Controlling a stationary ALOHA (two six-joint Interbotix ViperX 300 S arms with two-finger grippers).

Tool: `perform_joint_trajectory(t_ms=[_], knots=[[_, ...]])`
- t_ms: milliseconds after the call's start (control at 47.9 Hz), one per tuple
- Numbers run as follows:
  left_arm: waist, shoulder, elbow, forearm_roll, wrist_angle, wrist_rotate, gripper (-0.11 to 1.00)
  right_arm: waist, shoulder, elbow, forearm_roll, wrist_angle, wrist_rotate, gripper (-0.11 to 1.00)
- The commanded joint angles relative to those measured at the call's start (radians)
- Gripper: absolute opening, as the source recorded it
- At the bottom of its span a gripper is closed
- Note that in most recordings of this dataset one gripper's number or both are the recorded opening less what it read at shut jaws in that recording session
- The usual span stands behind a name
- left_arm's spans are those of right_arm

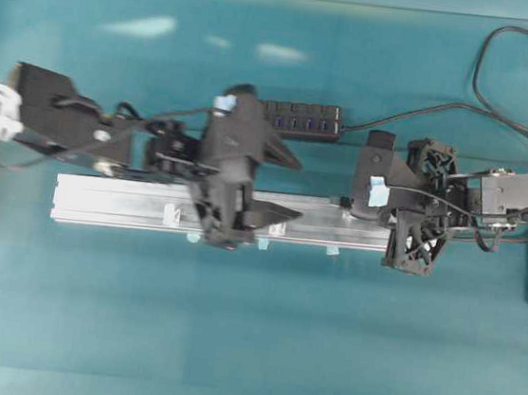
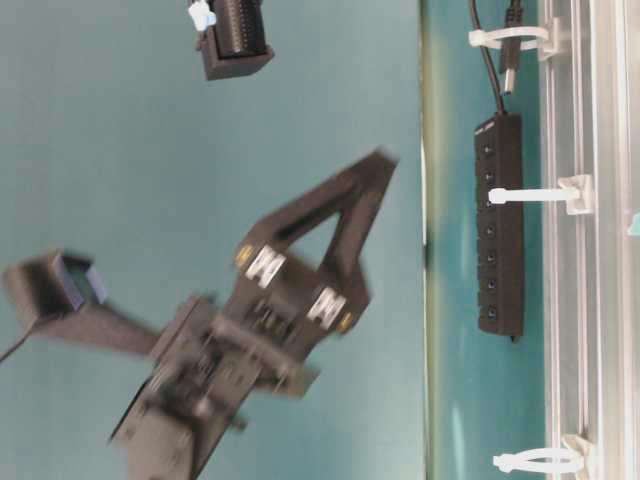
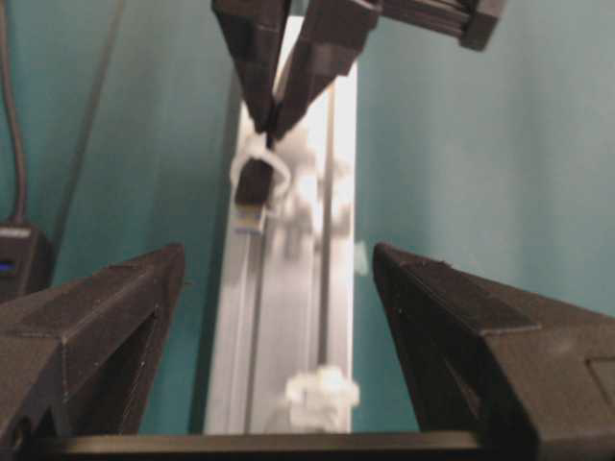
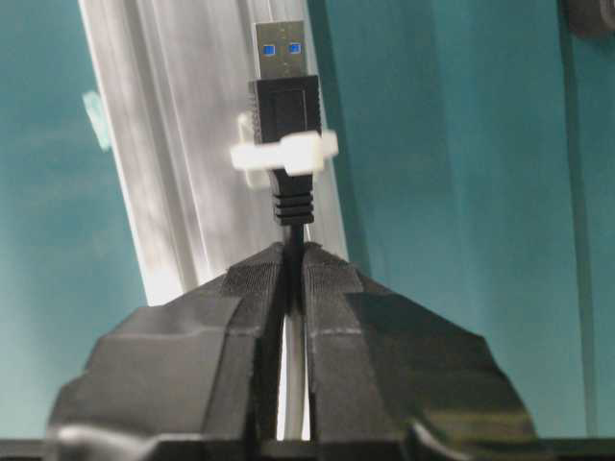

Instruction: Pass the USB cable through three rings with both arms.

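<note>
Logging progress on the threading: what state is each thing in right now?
USB plug: poking through the first ring, cord pinched behind it.
Right gripper: shut on the USB cable.
Left gripper: fingers wide open, holding nothing.
Middle ring: unthreaded.
Far ring: unthreaded.

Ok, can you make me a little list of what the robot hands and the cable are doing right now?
right gripper: shut on the USB cable, just behind the plug
plug: poking through a white ring
left gripper: open, empty, facing the plug along the rail
next ring: nothing through it yet
hub: lying beside the rail
</note>
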Motion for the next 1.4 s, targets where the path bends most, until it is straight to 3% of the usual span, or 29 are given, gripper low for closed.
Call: perform_joint_trajectory(t_ms=[0,355,606,1378], knots=[[0.002,0.025,-0.044,0.000,-0.006,-0.002,0.88,-0.002,-0.014,-0.008,-0.002,-0.021,0.008,-0.09],[0.002,0.126,-0.092,0.000,-0.017,-0.005,0.88,-0.002,-0.014,-0.006,-0.003,-0.041,0.009,-0.09],[0.002,0.179,-0.100,0.000,-0.097,-0.005,0.88,-0.002,-0.014,-0.006,-0.003,-0.052,0.009,-0.09],[0.015,0.258,-0.186,0.000,-0.021,-0.032,0.87,0.002,-0.015,-0.005,-0.003,-0.063,0.006,-0.09]])
